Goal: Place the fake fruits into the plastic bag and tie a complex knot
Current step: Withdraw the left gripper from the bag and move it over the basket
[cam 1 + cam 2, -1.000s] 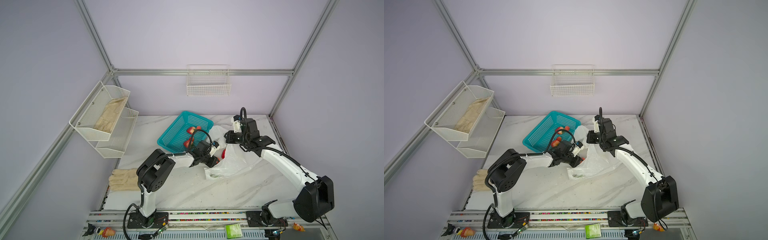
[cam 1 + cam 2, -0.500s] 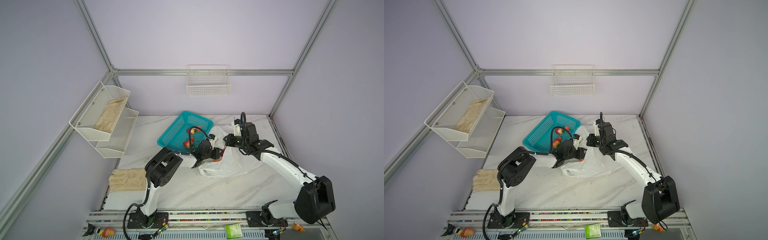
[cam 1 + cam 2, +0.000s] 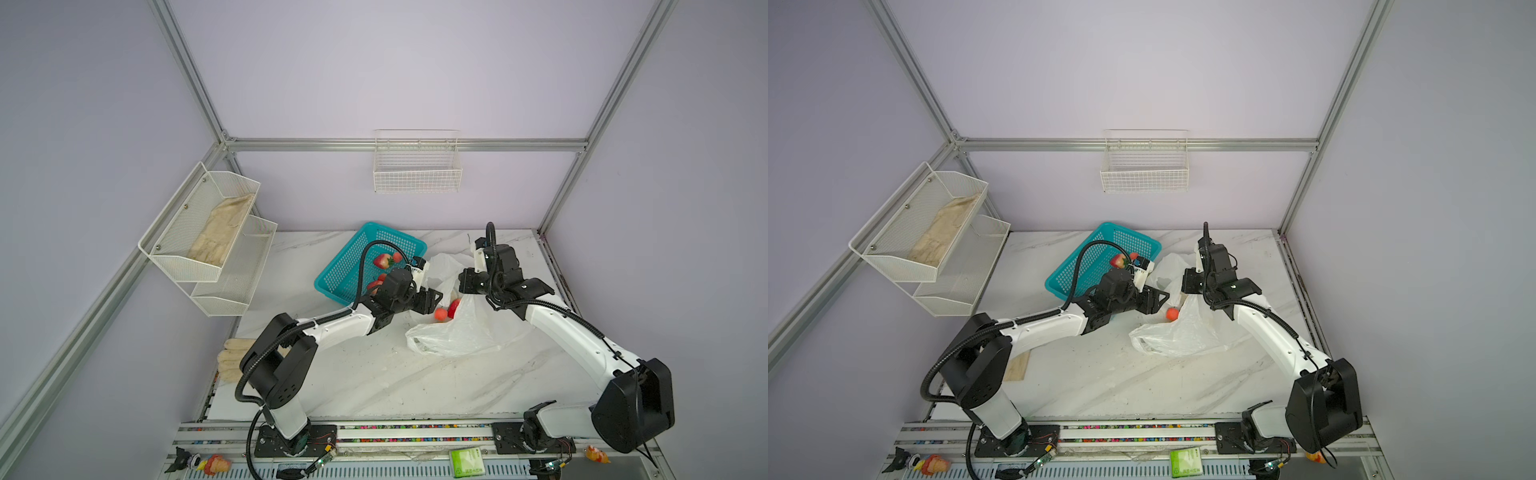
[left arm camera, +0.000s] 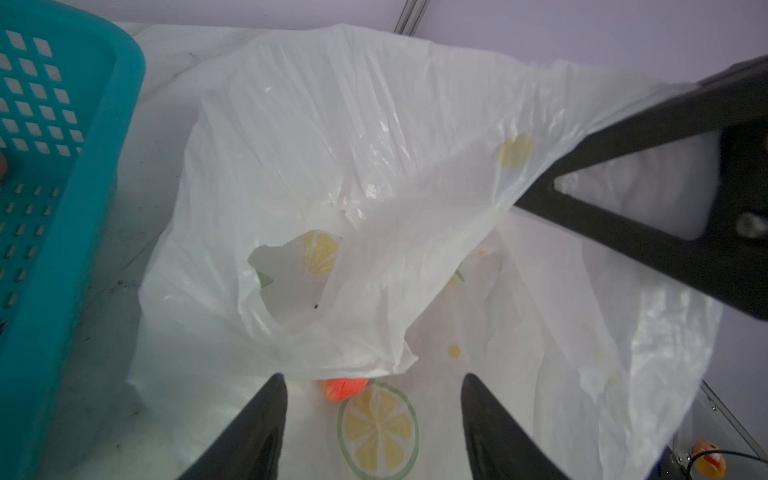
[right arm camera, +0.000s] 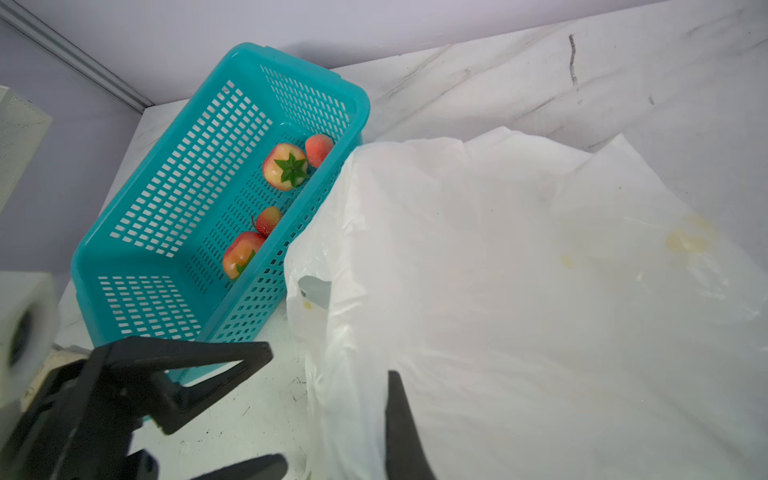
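Note:
The plastic bag (image 3: 461, 332) lies mid-table, white with lemon prints (image 4: 376, 428). My right gripper (image 3: 466, 284) is shut on its upper rim and holds the mouth up; one finger (image 5: 399, 415) shows against the film. My left gripper (image 4: 374, 376) stands open at the bag's mouth with nothing between its jaws. It also shows in both top views (image 3: 1158, 300). A red-orange fake fruit (image 4: 343, 388) lies loose inside the bag just past the fingertips, and two fruits (image 3: 446, 311) show through the film. Several more fruits (image 5: 286, 166) sit in the teal basket (image 5: 166, 208).
The teal basket (image 3: 353, 266) stands close to the bag on its left. Beige gloves (image 3: 235, 357) lie at the table's left edge. A two-tier wire shelf (image 3: 208, 237) hangs on the left wall and a wire basket (image 3: 417, 166) on the back wall.
My left gripper's jaws have spread wider at the bag's mouth, and a fruit now lies loose in the bag. The right gripper has kept hold of the rim, shifting only slightly.

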Robot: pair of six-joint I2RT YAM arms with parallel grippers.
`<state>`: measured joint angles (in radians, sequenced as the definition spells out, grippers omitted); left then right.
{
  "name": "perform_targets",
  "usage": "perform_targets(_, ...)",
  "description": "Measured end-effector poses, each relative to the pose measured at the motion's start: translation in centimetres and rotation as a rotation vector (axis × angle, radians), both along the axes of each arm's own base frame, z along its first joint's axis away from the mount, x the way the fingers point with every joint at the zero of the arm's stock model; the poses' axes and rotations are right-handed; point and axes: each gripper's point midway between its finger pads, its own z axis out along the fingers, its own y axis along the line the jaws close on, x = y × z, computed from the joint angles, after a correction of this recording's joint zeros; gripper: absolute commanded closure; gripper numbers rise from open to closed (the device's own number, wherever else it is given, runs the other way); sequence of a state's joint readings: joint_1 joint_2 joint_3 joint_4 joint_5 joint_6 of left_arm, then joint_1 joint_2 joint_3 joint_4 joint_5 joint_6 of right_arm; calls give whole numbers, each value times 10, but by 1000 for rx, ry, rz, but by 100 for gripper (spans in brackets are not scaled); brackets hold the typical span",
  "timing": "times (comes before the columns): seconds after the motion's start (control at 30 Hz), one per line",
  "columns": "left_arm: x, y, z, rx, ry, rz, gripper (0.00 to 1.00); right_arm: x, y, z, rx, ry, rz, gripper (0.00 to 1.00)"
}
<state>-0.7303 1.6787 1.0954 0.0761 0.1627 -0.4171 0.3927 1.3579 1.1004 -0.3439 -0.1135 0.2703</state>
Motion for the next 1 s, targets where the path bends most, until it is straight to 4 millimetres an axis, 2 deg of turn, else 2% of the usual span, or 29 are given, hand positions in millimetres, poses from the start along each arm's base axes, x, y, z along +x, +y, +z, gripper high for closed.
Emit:
perform_targets(0.1, -16, 19, -10, 70, 42, 8, 35, -1, -4, -3, -25, 6, -3, 100)
perform_targets(0.23, -43, 44, -39, 138, 154, 29, 38, -1, -9, -5, -49, 9, -10, 100)
perform_targets(0.33, -61, 52, -61, 170, 243, 65, 37, -1, -13, -7, -66, 12, -15, 100)
perform_targets(0.43, -77, 49, -75, 174, 304, 83, 33, -1, -14, -8, -74, 15, -19, 100)
perform_targets(0.53, -83, 37, -86, 154, 350, 91, 30, -2, -15, -9, -77, 21, -17, 100)
perform_targets(0.7, -82, 25, -110, 121, 416, 108, 27, -1, -14, -4, -76, 16, -19, 100)
perform_targets(0.9, -77, 17, -119, 80, 424, 118, 25, -1, -14, -3, -75, 15, -18, 100)
perform_targets(1.0, -72, 12, -126, 69, 418, 116, 28, -1, -14, -3, -75, 15, -14, 100)
